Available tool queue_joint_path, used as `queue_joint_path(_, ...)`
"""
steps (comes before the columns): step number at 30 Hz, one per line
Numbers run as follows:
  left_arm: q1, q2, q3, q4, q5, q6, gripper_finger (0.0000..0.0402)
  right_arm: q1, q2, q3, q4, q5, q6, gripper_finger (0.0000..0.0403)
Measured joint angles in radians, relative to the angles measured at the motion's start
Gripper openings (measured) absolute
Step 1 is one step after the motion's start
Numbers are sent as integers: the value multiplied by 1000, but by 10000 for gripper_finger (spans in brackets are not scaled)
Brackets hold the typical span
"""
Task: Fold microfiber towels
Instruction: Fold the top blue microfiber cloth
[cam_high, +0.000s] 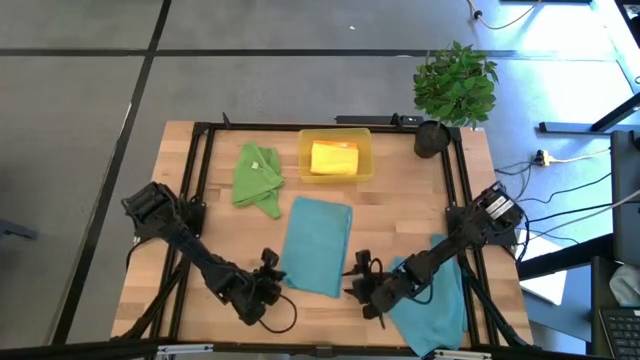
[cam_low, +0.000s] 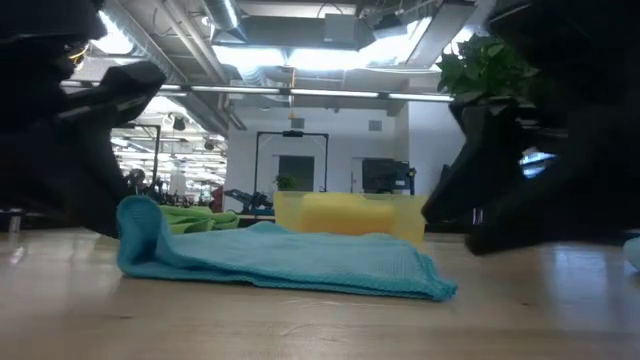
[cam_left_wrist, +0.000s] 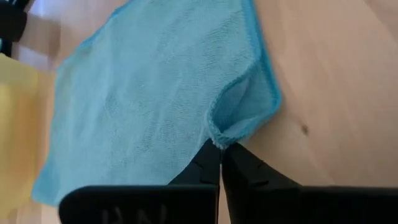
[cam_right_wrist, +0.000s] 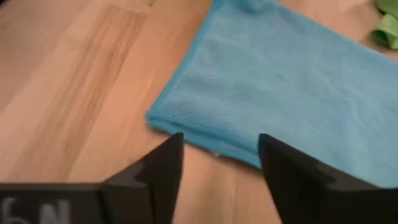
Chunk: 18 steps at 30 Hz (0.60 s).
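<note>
The jaws of the left gripper (cam_left_wrist: 221, 155) are pinched together on a lifted corner of the folded teal-blue microfiber towel (cam_high: 318, 243), which lies mid-surface; only the left wrist view shows that pinch, and the low view shows the raised hump of cloth at that end. The right gripper (cam_right_wrist: 221, 158) has its jaws spread apart, holding nothing, just beside the towel's other near corner. The high view shows a second teal-blue towel (cam_high: 438, 302) under the right arm, a crumpled green microfiber towel (cam_high: 256, 177) and a translucent yellow plastic tray (cam_high: 366, 158) holding a yellow cloth (cam_high: 334, 158). The second teal-blue towel and the right arm lie between towel and right edge
</note>
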Motion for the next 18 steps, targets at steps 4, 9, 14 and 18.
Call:
queue_joint_path(4, 19, -10, 0, 23, 24, -22, 0, 46, 3, 0, -1, 55, -73, 257)
queue_joint_path(9, 55, -59, 0, 3, 57, -136, 0, 72, 4, 0, -9, 158, -152, 267)
queue_joint_path(14, 82, -119, 0, 10, 79, -161, 0, 72, 33, 0, -12, 169, -162, 264)
queue_joint_path(18, 99, -164, 0, 15, 78, -184, 0, 65, 65, 2, -1, 170, -152, 265)
